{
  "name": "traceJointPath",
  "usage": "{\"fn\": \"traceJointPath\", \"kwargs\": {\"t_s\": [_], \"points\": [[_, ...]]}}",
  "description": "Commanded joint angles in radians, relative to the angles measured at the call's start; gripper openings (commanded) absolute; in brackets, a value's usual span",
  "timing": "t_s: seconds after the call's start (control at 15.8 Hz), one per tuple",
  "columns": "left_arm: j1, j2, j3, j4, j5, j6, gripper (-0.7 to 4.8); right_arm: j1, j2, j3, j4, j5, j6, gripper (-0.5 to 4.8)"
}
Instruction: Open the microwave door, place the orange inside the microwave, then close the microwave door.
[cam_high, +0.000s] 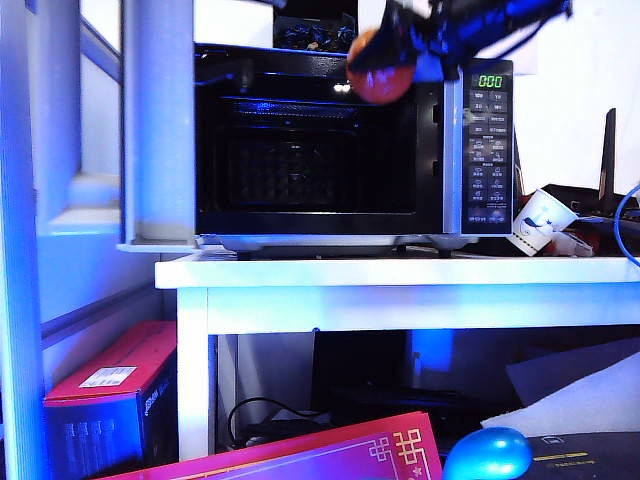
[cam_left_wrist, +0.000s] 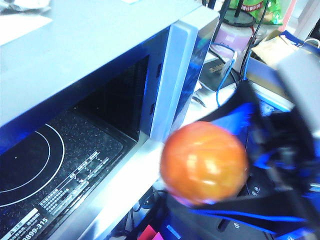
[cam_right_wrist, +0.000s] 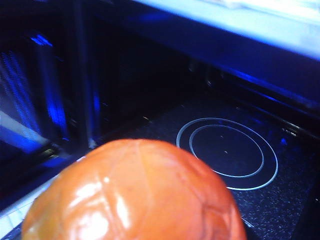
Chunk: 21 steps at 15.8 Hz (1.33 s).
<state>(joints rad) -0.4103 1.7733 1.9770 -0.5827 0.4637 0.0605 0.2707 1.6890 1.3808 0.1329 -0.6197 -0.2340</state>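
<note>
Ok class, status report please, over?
Right end effector holds orange before microwave opening, top right. Left end effector out of view. Door swung wide, nothing blocking.

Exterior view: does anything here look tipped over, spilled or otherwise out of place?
A paper cup lies tilted on its side on the table, right of the microwave. The right gripper holds the orange before the open cavity.

Readable marks: a display and a partly legible floor print.
Green digits "000" glowing on the display (cam_high: 490, 81) at the top of the microwave (cam_high: 330, 150) button panel, right side; small white button captions beneath, too fine to read. White print along the near edge of the cavity floor (cam_left_wrist: 50, 165), ending in "899-315"; other characters there too small to make out.
</note>
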Motion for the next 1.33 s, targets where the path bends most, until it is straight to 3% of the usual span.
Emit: {"fn": "traceJointPath", "kwargs": {"t_s": [0.06, 0.32, 0.57, 0.7, 0.89, 1.08, 1.2, 1.33], "points": [[0.000, -0.006, 0.003, -0.001, -0.011, 0.021, 1.15, 0.001, 0.042, 0.006, 0.098, 0.000, -0.002, 3.36], [0.000, -0.006, 0.003, -0.068, -0.102, 0.090, 0.82, 0.015, 0.126, 0.006, 0.227, -0.011, -0.001, 3.36], [0.000, -0.006, 0.003, -0.068, -0.104, 0.089, 0.83, 0.016, 0.140, 0.006, 0.166, -0.071, 0.031, 3.36], [0.000, -0.006, 0.003, -0.068, -0.103, 0.089, 0.83, 0.020, 0.158, 0.006, 0.201, 0.023, 0.026, 3.36], [0.000, -0.006, 0.003, -0.084, -0.103, 0.089, 0.83, 0.052, 0.254, 0.006, 0.472, 0.183, 0.137, 3.36], [0.000, -0.006, 0.002, -0.105, -0.104, 0.089, 0.83, 0.103, 0.364, 0.008, 0.710, 0.336, 0.137, 3.36], [0.000, -0.006, 0.002, -0.106, -0.104, 0.089, 0.83, 0.118, 0.397, 0.050, 0.639, 0.418, 0.175, 3.36], [0.000, -0.006, 0.002, -0.117, -0.104, 0.089, 0.83, 0.117, 0.439, 0.162, 0.523, 0.419, 0.263, 3.36]]}}
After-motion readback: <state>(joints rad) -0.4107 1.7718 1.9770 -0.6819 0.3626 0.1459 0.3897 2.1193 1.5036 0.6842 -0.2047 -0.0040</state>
